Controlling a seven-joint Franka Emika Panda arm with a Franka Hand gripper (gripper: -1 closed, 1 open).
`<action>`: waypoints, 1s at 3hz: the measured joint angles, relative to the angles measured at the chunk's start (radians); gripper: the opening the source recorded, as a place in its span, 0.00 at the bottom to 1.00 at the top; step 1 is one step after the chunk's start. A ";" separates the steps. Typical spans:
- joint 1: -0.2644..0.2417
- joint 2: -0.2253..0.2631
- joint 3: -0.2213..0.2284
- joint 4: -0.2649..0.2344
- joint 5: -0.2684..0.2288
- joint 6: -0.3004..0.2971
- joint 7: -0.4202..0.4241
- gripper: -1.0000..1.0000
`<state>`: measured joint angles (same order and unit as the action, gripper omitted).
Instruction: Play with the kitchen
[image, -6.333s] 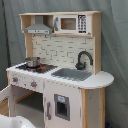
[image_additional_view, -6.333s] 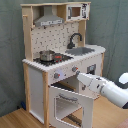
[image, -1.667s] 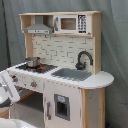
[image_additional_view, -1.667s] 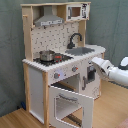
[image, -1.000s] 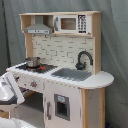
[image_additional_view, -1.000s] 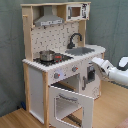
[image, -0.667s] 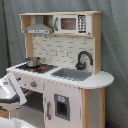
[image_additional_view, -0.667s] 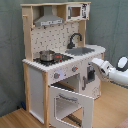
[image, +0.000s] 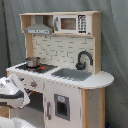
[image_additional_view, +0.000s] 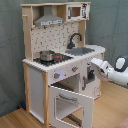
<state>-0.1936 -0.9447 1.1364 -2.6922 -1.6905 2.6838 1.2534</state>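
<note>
The kitchen (image: 65, 55) is a tall toy of pale wood and white panels, seen in both exterior views. A small metal pot (image_additional_view: 47, 55) stands on its red-ringed hob (image_additional_view: 54, 59), beside the grey sink (image_additional_view: 82, 50) and black tap (image_additional_view: 74, 39). The oven door (image_additional_view: 70, 105) hangs open, swung out sideways. My gripper (image_additional_view: 94, 63) hovers just in front of the counter edge below the hob, above and to the right of the open door. In the first exterior view only my white arm (image: 11, 92) shows at lower left.
A hood (image: 39, 29) and microwave (image: 70, 23) sit on top of the kitchen. A cupboard door (image: 61, 106) with a dark panel is under the sink. A grey curtain (image_additional_view: 10, 60) hangs behind, and the floor (image_additional_view: 20, 120) is wood.
Since the oldest frames my arm has come down a little and moved across to the counter front. Over the last second it has barely shifted.
</note>
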 joint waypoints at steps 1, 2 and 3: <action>-0.024 0.000 0.000 0.008 -0.086 0.003 0.074 1.00; -0.044 0.003 0.001 0.015 -0.161 0.004 0.146 1.00; -0.075 0.015 0.016 0.019 -0.240 0.001 0.237 1.00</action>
<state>-0.2687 -0.9300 1.1519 -2.6729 -1.9302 2.6853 1.4907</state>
